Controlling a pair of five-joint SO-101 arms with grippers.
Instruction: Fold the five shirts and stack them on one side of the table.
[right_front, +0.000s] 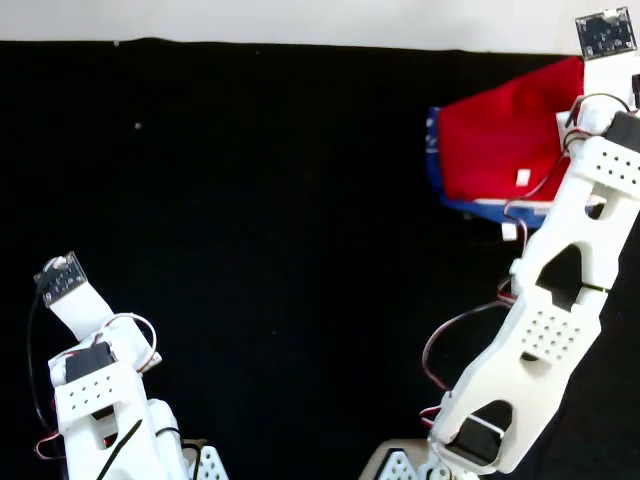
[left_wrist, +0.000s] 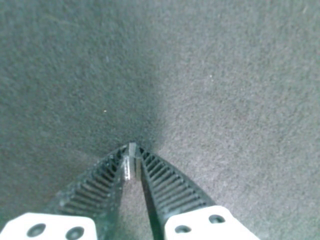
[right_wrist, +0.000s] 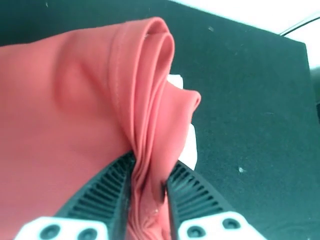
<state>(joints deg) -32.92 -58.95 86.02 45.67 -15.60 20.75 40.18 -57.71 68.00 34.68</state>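
Observation:
A folded red shirt (right_front: 495, 140) lies at the far right of the black table, on top of a blue shirt (right_front: 490, 209) whose edge shows beneath it. My right gripper (right_wrist: 148, 187) is shut on the bunched edge of the red shirt (right_wrist: 65, 110), with layers of fabric pinched between the ribbed fingers (right_wrist: 107, 185). A white tag (right_wrist: 187, 145) peeks out beside the fold. The right arm (right_front: 560, 290) stretches up the right side to the shirts. My left gripper (left_wrist: 132, 162) is shut with nothing in it, just above bare black cloth; the left arm (right_front: 90, 370) sits near the front left corner.
The black table cover (right_front: 250, 200) stretches across the middle and left with nothing lying on it. Its far edge meets a white surface (right_front: 300, 20) at the back. Loose cables (right_front: 460, 330) hang beside the right arm.

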